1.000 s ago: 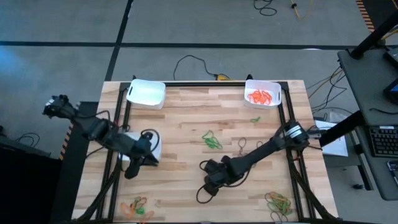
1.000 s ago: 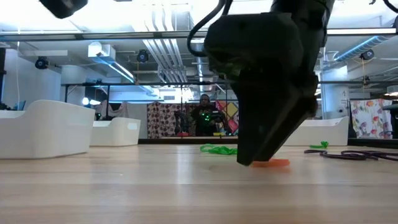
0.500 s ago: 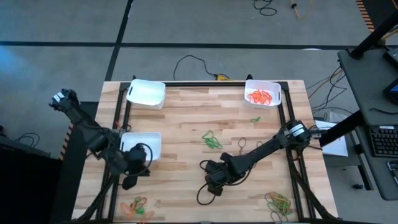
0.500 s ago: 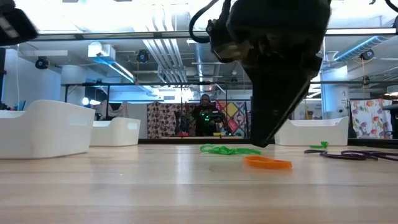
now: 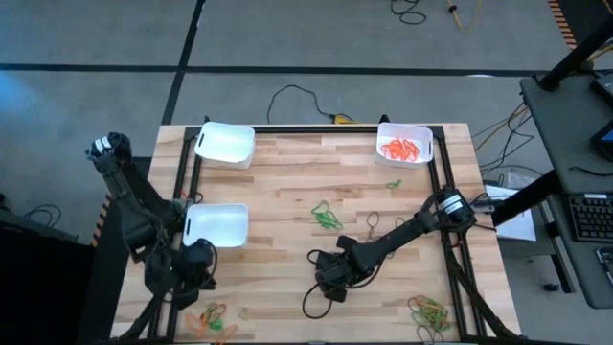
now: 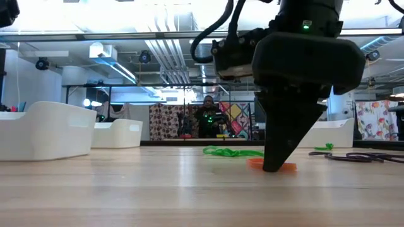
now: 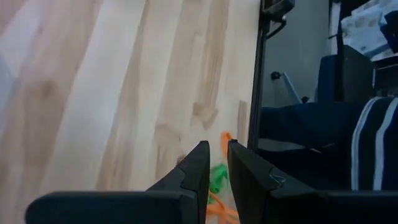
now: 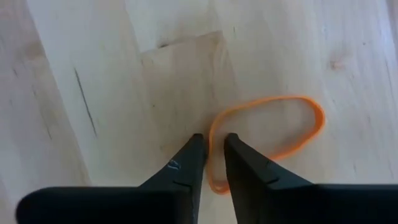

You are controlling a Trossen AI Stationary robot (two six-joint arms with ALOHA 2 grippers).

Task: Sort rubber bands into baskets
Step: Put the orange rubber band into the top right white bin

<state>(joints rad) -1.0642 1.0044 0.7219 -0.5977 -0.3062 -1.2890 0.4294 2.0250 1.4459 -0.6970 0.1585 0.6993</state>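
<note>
Right wrist view: right gripper (image 8: 211,144) pinches orange band's (image 8: 292,124) edge.

Table (image 5: 287,182): pale wood planks, smooth, faint sheen. Baskets (image 5: 226,144): white plastic, smooth. Orange rubber band (image 8: 267,140): matt. Right tool (image 8: 211,152): matt black.

You get bright, even overhead light; ceiling glare whitens the low view's top, where the near gripper (image 6: 276,165) blurs.
</note>
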